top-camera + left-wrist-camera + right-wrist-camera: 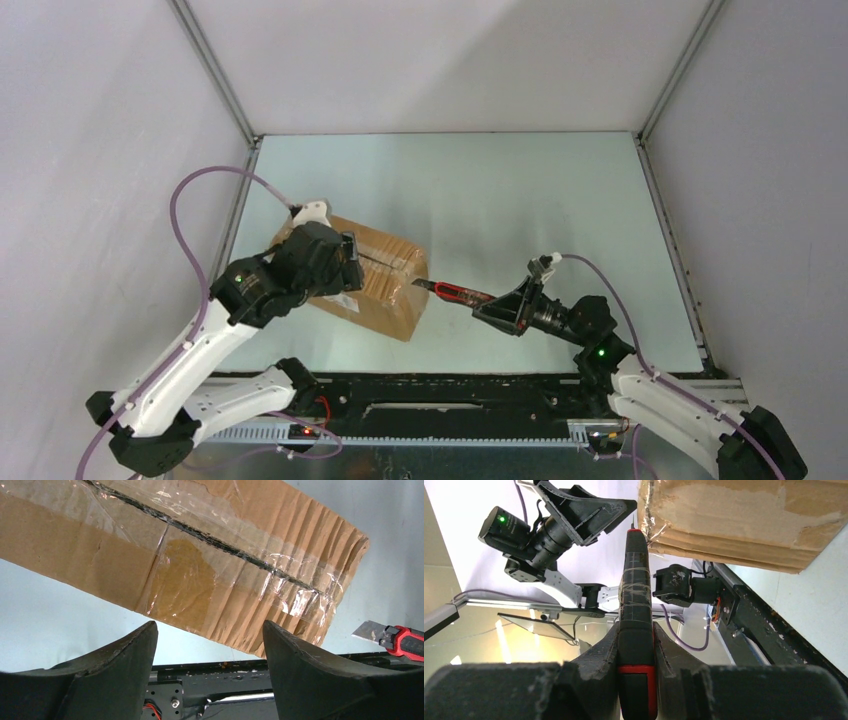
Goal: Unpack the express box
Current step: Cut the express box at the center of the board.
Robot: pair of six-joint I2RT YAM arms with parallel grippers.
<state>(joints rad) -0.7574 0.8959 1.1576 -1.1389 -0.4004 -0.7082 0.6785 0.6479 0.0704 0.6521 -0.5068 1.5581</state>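
Note:
The express box is a brown cardboard carton lying on the table, left of centre. Clear tape runs along its dark flap seam. My left gripper hovers above the box's middle, open and empty, its fingers apart over the box's near edge. My right gripper is shut on a red and black utility knife. The knife's blade points at the box's right end, close to its corner. The knife handle runs straight out between my right fingers.
The black rail with both arm bases runs along the table's near edge. Grey walls with metal frame posts enclose the table on three sides. A purple cable loops beside the left arm.

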